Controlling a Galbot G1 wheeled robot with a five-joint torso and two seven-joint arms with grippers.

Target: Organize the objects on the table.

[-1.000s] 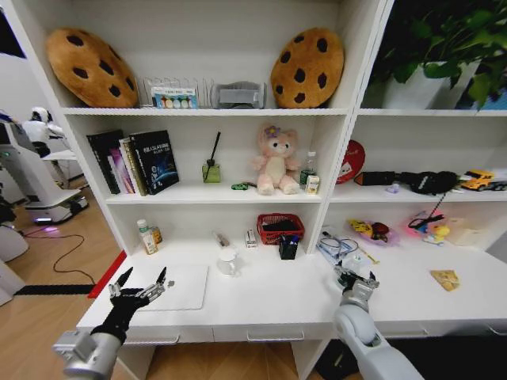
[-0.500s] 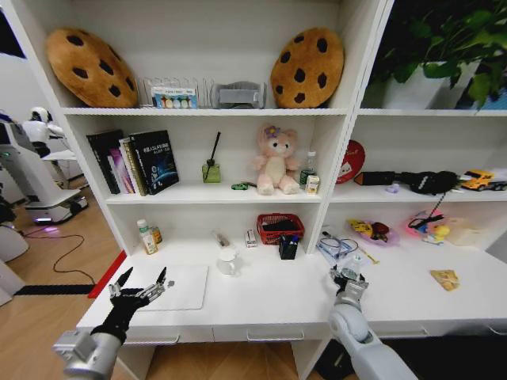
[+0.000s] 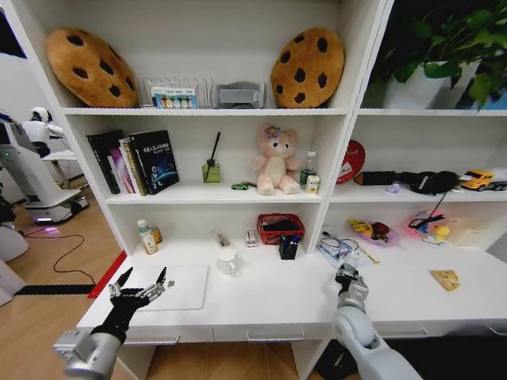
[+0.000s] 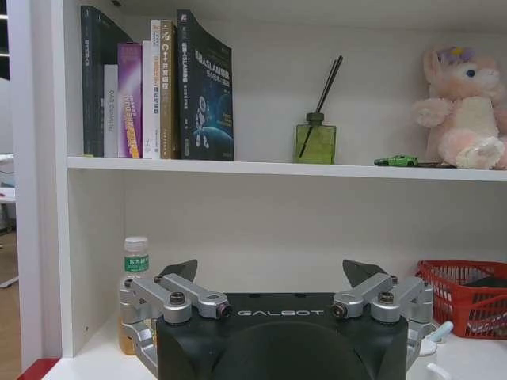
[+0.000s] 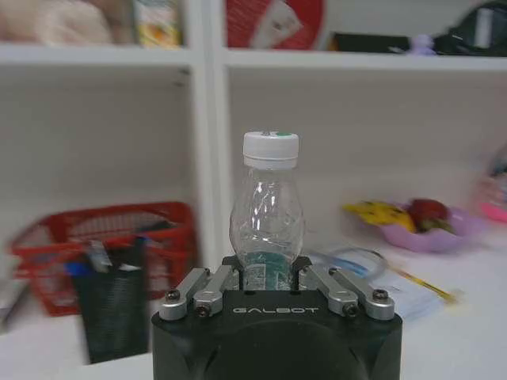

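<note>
My right gripper [image 3: 346, 277] [image 5: 265, 273] is shut on a small clear bottle [image 5: 267, 206] with a white cap and a green label, held upright just above the table [image 3: 269, 305] right of centre. At the table's left end my left gripper [image 3: 144, 277] [image 4: 273, 273] hovers open and holds nothing, over the near corner of the silver laptop [image 3: 181, 286]. A white cup [image 3: 228, 261] stands mid-table. Far right lies a flat yellowish piece [image 3: 445, 279]. A tiny green toy car [image 3: 239, 187] [image 4: 396, 161] sits on the shelf beside the pink bear.
A red basket [image 3: 280, 227] and a black pen holder [image 3: 288, 247] stand at the back of the table. Another small bottle [image 3: 145, 236] is at the back left. Toys and a fruit bowl [image 3: 372, 230] crowd the right bay. Shelf boards overhang the table.
My right gripper has shifted a little to the left with the bottle in it. The left arm has not moved.
</note>
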